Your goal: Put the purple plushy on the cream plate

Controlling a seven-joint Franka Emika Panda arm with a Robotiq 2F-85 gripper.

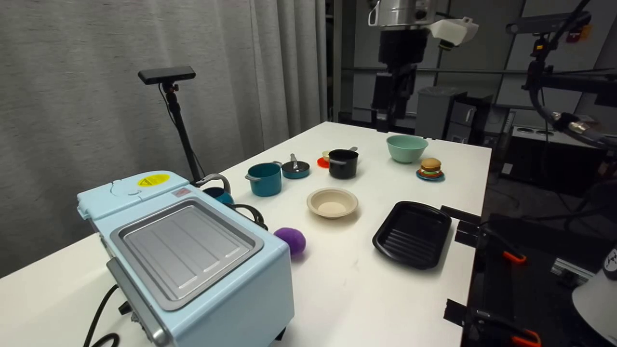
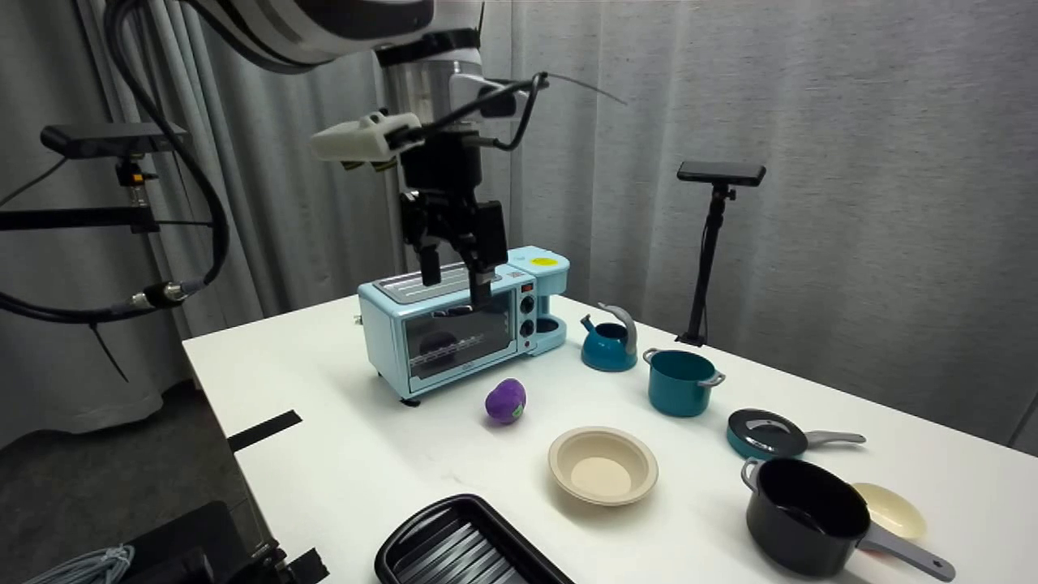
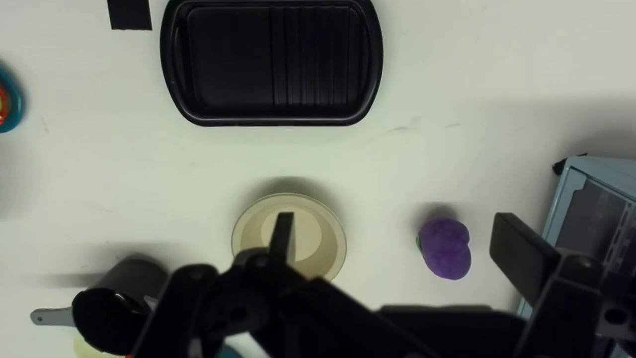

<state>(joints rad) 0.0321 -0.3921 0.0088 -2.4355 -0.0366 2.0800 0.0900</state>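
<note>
The hand [image 3: 399, 240] is released, its two fingers [image 3: 519, 256] parted wide, and in both exterior views it hangs well above the worktop [image 3: 124, 194]. The purple plushy [image 3: 444, 248] lies on the worktop, lower than the hand and near the cream plate [image 3: 334, 243]; in the wrist view it shows between the fingers, closer to the one on the picture's right. There the opposite finger crosses the cream plate and hides some of it, while the hand's dark, blurred body fills much of the bottom and overlaps the black pot [image 3: 131, 279]. The small blue plate [image 3: 16, 102] is cut by the left edge. In an exterior view a corner of the light blue toaster oven [image 1: 246, 294] covers part of the purple plushy; in an exterior view the black tray [image 2: 446, 539] runs off the bottom, and the pale yellow dish [image 2: 892, 507] sits partly behind the black pot.
</note>
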